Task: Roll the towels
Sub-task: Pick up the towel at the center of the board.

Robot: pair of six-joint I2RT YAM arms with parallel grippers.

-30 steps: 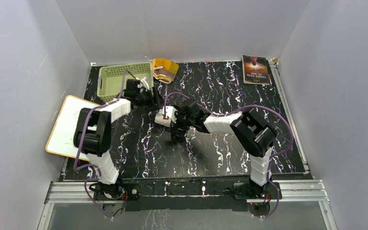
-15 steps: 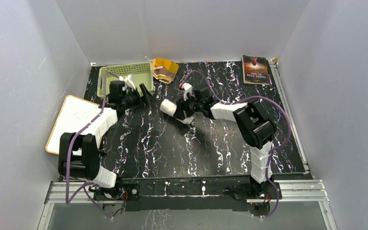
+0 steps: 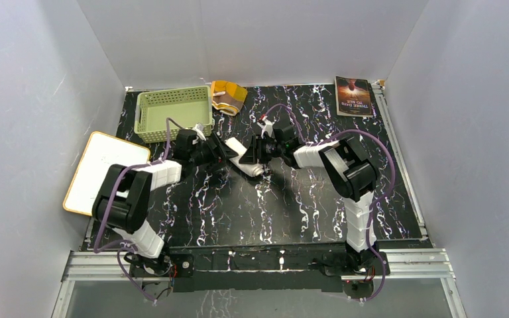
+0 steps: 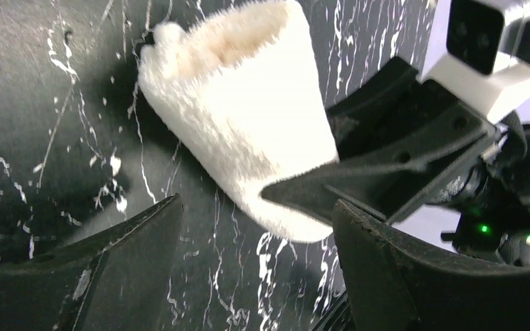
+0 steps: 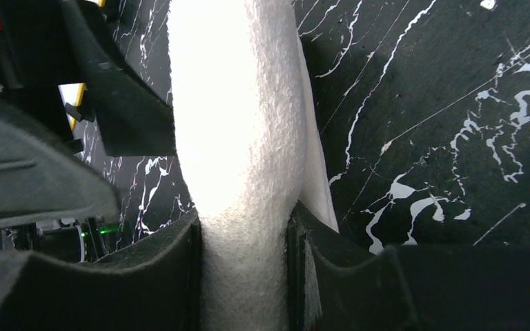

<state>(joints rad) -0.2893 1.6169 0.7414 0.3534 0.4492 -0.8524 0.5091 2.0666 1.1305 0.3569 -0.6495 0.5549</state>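
Change: right end effector [image 5: 245, 231] has clenched on rolled white towel [image 5: 234, 117]; left end effector [image 4: 257, 207], released, moved in opposite. Roll probably secured.

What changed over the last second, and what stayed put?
The right claw closed on the rolled white towel, shifting it slightly right. The left claw swung away, then came back, open at the towel's end. The basket, brown towel, book and white board stayed put.

Title on the book [image 3: 354, 97] (right way up) perhaps reads "Three Days".
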